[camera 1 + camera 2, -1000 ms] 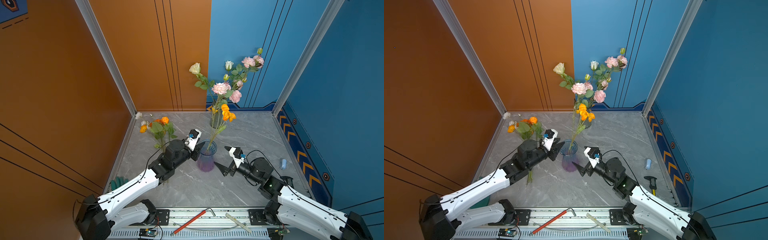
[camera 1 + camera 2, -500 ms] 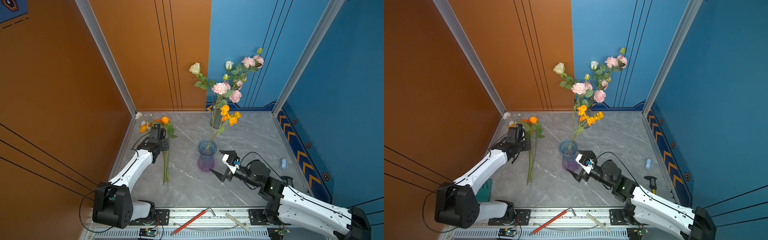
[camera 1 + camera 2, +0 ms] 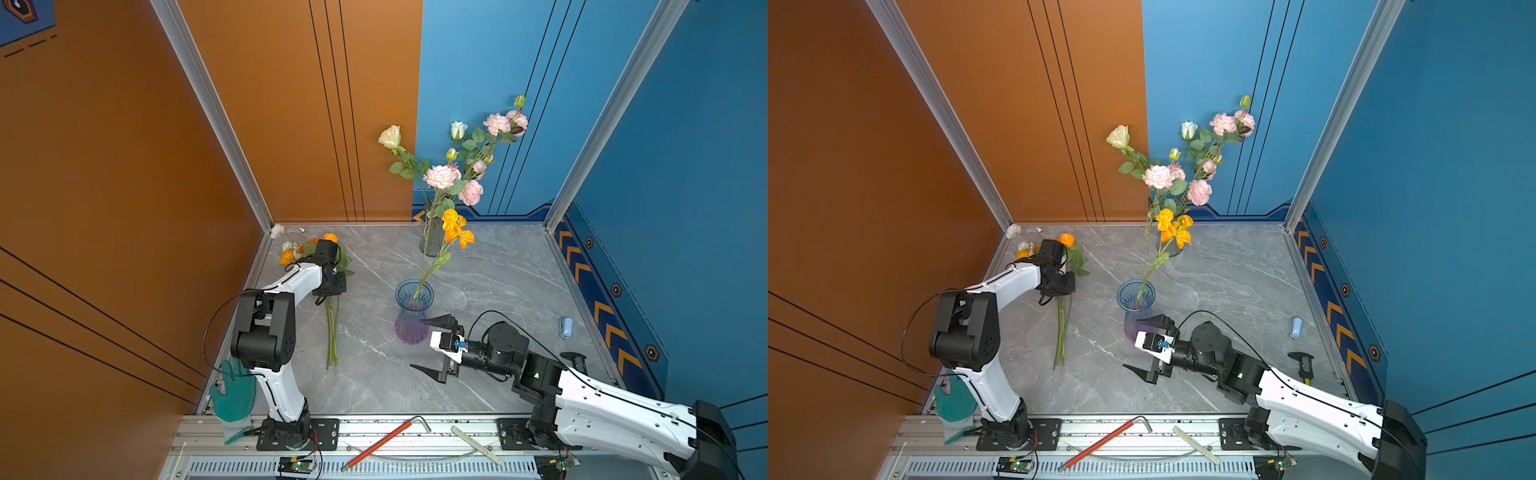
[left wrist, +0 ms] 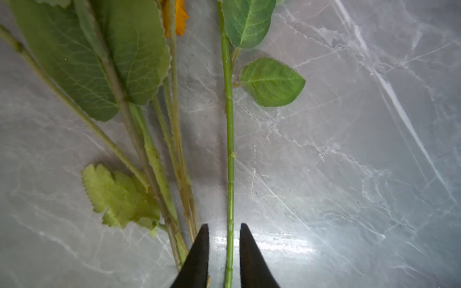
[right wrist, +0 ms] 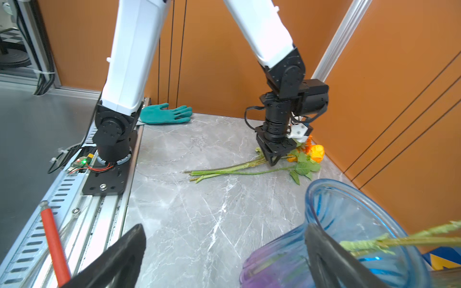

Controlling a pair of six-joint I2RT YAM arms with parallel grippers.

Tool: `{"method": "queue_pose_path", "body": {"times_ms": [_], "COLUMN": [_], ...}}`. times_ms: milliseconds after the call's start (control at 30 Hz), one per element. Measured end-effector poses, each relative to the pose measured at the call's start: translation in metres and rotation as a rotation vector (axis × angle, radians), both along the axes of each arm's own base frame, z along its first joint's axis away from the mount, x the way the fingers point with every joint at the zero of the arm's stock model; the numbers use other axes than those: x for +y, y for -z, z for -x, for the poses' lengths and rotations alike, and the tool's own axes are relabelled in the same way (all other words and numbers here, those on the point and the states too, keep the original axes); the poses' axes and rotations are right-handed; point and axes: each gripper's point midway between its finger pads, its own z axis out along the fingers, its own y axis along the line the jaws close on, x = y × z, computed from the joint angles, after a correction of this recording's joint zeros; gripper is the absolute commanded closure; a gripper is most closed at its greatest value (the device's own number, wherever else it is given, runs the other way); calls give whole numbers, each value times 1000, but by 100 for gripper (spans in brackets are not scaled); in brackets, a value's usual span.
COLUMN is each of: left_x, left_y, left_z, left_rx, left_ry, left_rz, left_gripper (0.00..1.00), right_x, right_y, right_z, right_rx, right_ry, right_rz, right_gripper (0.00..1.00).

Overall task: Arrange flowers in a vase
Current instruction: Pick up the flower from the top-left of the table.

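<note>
- Left arm has swung away from the blue-purple vase (image 3: 409,332) to the far left corner of the surface (image 3: 498,291); right arm has backed off a little toward the near edge.
- left gripper (image 4: 222,225) points down over the loose flowers (image 3: 331,328).
- These lie flat by the far left corner, blooms toward the corner, cut ends toward the near edge.
- Its jaws straddle one green stem (image 4: 230,149), narrowly apart, with a sliver of gap on each side in the left wrist view; no pinch yet.
- Remaining stems and leaves lie just beside, outside the jaws.
- right gripper (image 3: 417,343) sits well above the surface just beside the blue-purple vase, on its near-right side; jaws spread wide, holding nothing.
- One jaw is close against the vase wall; contact cannot be told.
- orange-bloom stem (image 3: 455,232) stands in that vase mid-surface, leaning toward the far edge, unheld.
- clear vase (image 3: 432,241) at the middle of the far edge holds pink and cream blooms (image 3: 440,176).
- green glove (image 3: 232,390) lies at the near left corner; red-handled tool (image 3: 378,442) lies on the rail along the near edge.
</note>
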Motion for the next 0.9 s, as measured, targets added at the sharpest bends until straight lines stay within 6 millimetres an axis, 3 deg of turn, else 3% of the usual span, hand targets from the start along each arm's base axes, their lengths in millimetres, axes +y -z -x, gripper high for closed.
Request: {"method": "queue_pose_path", "body": {"times_ms": [367,900], "left_x": [-11,-4], "left_y": [13,25], "left_z": [-23,-20], "left_rx": [30,73], "left_ry": [51,41], "left_rz": [-57,-106], "left_gripper": [71,72], "right_x": [4,4], "right_y": [12,13], "right_z": [2,2], "right_rx": [10,13], "right_ry": [-20,-20], "right_rz": [47,51], "right_gripper": [0,0]}}
